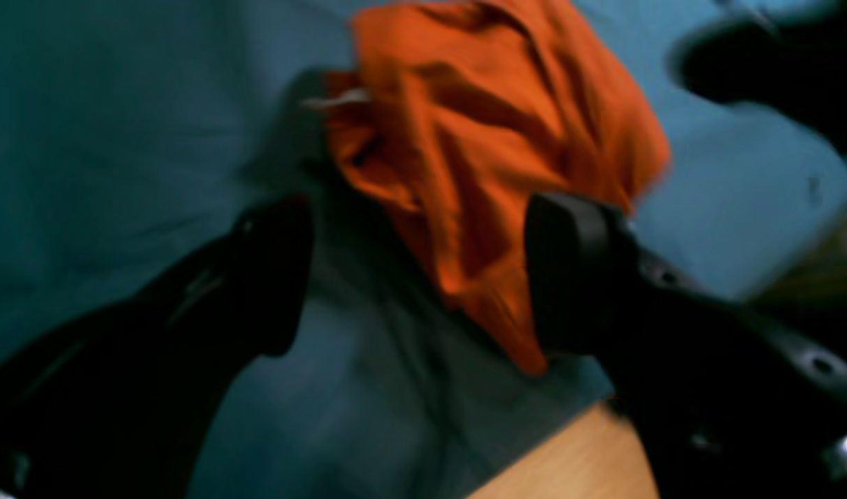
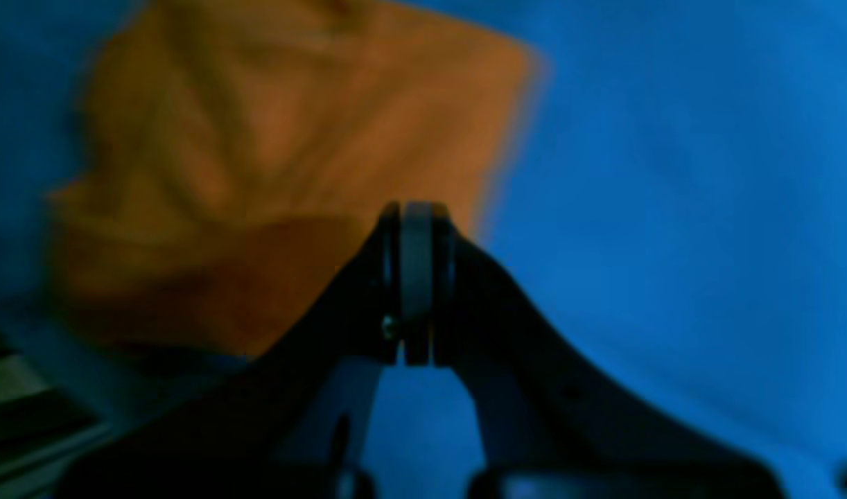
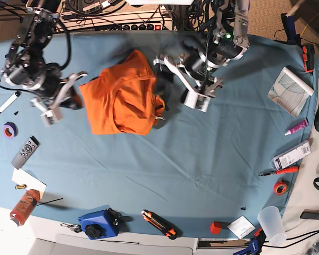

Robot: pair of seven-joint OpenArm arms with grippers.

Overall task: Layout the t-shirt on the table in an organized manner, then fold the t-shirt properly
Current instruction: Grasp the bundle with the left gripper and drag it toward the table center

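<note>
Now, shirt: bunched on table.
Left pincer: spread beside shirt, holding nothing.
Right pincer: pressed together, empty, beside shirt.

looked like a robotics lab or workshop: cloth-covered table ringed with tape rolls, screwdriver, power strip, cables.

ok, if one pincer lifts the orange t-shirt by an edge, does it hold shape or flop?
Likely flops: the t-shirt lies bunched in soft creases on the table, so it looks limp, not stiff. Probably light, being thin cloth. A one-edge lift would likely leave the rest hanging and dragging; the left pincer stands open beside a drooping fold.
</note>
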